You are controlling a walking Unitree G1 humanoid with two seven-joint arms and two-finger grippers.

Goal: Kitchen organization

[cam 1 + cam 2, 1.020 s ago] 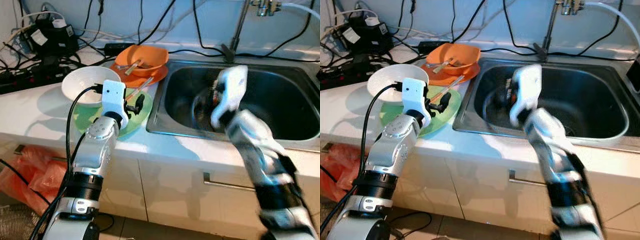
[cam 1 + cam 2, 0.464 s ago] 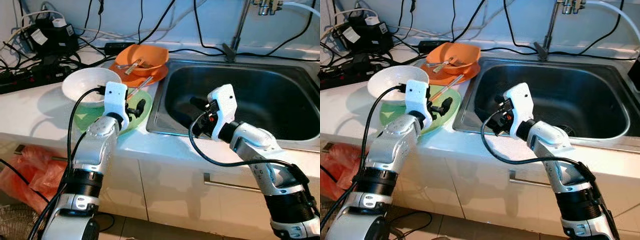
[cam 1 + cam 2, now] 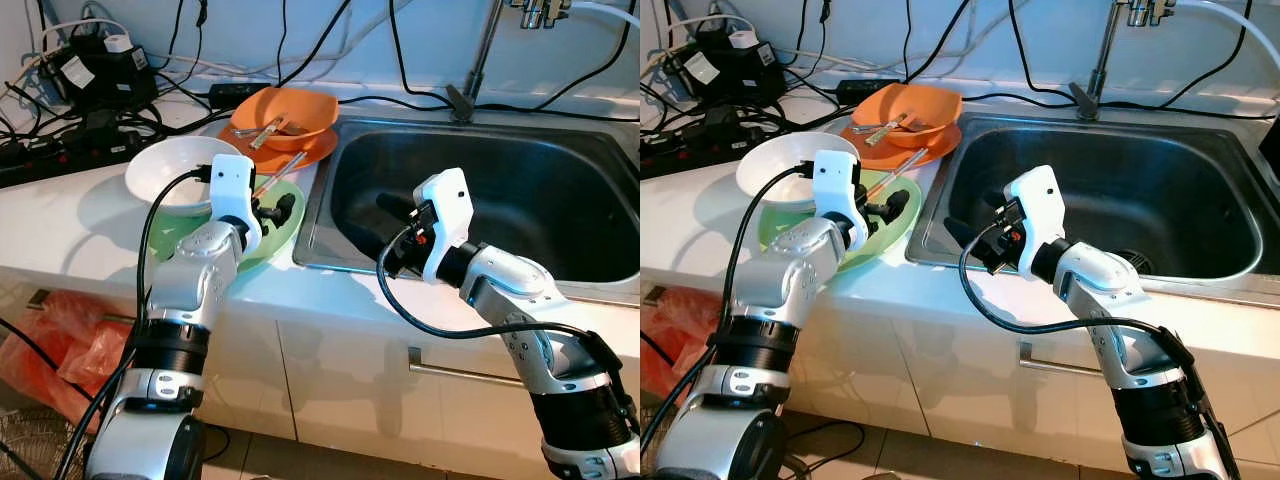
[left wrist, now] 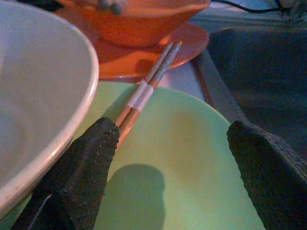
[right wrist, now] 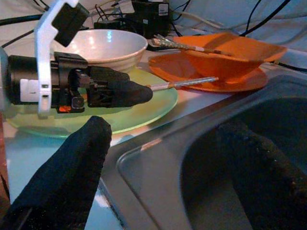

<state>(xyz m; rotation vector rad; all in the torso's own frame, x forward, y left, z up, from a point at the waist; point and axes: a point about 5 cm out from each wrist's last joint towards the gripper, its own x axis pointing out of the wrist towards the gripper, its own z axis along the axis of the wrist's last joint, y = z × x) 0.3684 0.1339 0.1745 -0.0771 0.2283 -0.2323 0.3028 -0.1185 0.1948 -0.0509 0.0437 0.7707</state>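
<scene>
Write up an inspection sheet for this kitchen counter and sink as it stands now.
Surface: white countertop with a steel sink set into it.
Job's things: green plate by the sink edge; white bowl resting on the plate's far side; orange bowl on an orange plate; chopsticks bridging the orange plate and green plate; utensils in the orange bowl.
Clutter: nothing seen in the sink basin.
Grippers: left gripper open, low over the green plate beside the chopsticks; right gripper open, over the sink's left edge.
Cables: black leads and power adapters piled at the counter's back left.
Surroundings: faucet; orange plastic bag on the floor.
</scene>
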